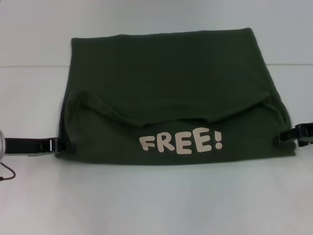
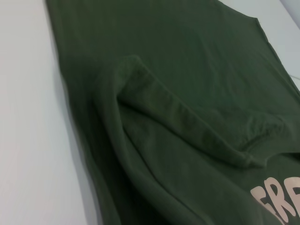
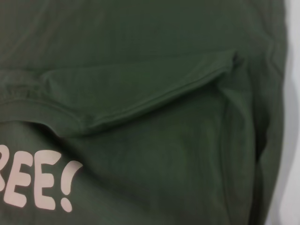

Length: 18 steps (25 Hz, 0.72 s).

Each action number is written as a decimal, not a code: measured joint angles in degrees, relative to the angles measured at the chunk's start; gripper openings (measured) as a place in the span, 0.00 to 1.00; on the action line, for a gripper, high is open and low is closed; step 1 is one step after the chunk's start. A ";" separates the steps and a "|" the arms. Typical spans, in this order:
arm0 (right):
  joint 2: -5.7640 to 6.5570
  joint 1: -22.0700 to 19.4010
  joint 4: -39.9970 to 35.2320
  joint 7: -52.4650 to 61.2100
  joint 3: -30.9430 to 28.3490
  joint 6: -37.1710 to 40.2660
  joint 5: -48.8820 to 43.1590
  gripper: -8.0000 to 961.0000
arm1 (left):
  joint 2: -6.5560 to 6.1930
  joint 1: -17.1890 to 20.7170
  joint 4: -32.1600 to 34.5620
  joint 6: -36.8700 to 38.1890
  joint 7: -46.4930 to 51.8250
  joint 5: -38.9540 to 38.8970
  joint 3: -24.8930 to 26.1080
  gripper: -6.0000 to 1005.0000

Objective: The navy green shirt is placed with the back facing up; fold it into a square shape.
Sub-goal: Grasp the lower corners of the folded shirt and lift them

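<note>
White table (image 1: 156,205), navy green shirt (image 1: 171,93) spread

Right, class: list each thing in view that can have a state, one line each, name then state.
navy green shirt: partly folded, near part turned over so "FREE!" faces up, flat on the table.
left hand: at the shirt's left edge, low by the table.
right hand: at the shirt's right edge, low by the table.

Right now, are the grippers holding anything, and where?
Only the left looks clamped on the shirt: left gripper at its left edge, right gripper open and empty at its right edge, level with the FREE! print.
</note>
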<state>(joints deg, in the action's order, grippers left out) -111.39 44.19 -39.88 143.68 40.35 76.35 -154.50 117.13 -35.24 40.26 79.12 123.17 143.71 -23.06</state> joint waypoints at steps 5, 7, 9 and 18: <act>-1.06 0.62 0.47 -0.07 0.43 -1.39 0.01 0.95 | -0.04 -0.21 0.00 -0.03 0.08 -0.01 -0.13 0.02; -1.33 0.77 0.48 -0.06 0.43 -1.91 0.03 0.95 | -0.12 -0.33 0.00 0.01 0.08 0.05 -0.10 0.02; -1.55 0.80 0.49 0.16 0.43 -2.50 0.05 0.95 | -0.17 -0.37 0.00 0.06 0.10 0.05 0.05 0.02; -1.95 0.78 0.39 0.10 1.22 -3.00 -0.37 0.72 | -0.37 -0.36 0.09 -0.12 1.29 -0.26 1.46 0.02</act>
<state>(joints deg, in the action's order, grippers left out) -113.34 44.97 -39.49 143.78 41.57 73.35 -154.87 116.76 -35.60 40.35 79.01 124.46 143.45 -21.60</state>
